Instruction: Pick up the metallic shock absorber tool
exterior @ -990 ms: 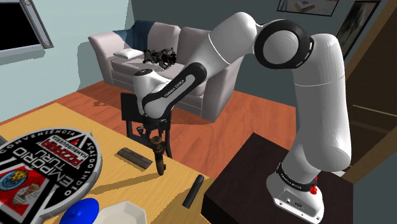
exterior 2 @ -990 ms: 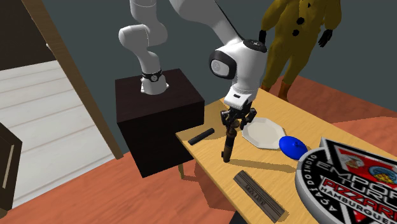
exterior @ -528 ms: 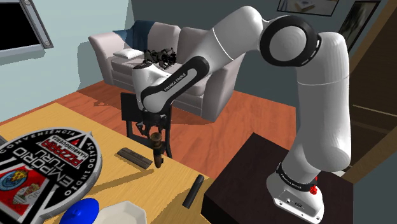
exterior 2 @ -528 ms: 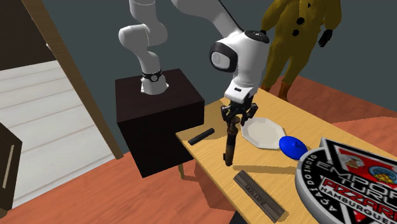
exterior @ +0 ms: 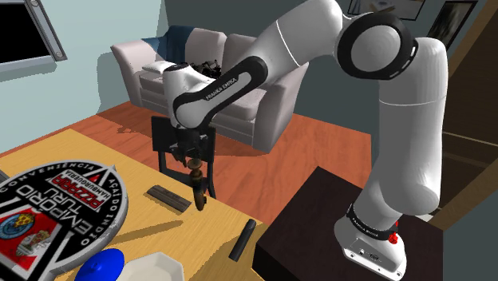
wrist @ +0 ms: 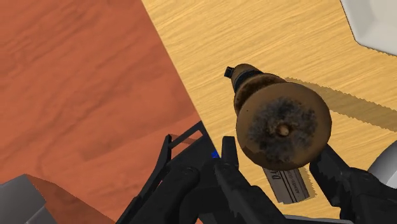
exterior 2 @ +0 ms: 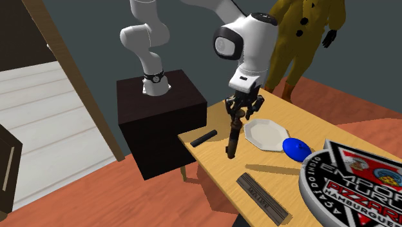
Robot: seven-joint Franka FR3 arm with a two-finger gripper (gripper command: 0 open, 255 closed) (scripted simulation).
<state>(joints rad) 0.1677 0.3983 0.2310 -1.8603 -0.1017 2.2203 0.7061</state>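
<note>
While two fingers [wrist: 347,186] pinch one rusty shock absorber [exterior 2: 232,138] upright, one wooden table [exterior 2: 211,158], one white plate [exterior 2: 265,133].

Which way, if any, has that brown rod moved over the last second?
Yes, upward: the shock absorber, held by the gripper, has lifted its lower end away from the flat dark bar.

You had bright, even light in all three views, and it came from up high: the white arm [exterior: 407,136] was lit along the top and went grey underneath, and everything stayed crisp right out to the corners. In the wrist view the shock absorber tool [wrist: 283,124] threw a darker stripe with a jagged, stair-stepped edge across the table [wrist: 254,32]. You also got thinner, softer streaks of shadow on the wood in the shoulder and second exterior views.
</note>
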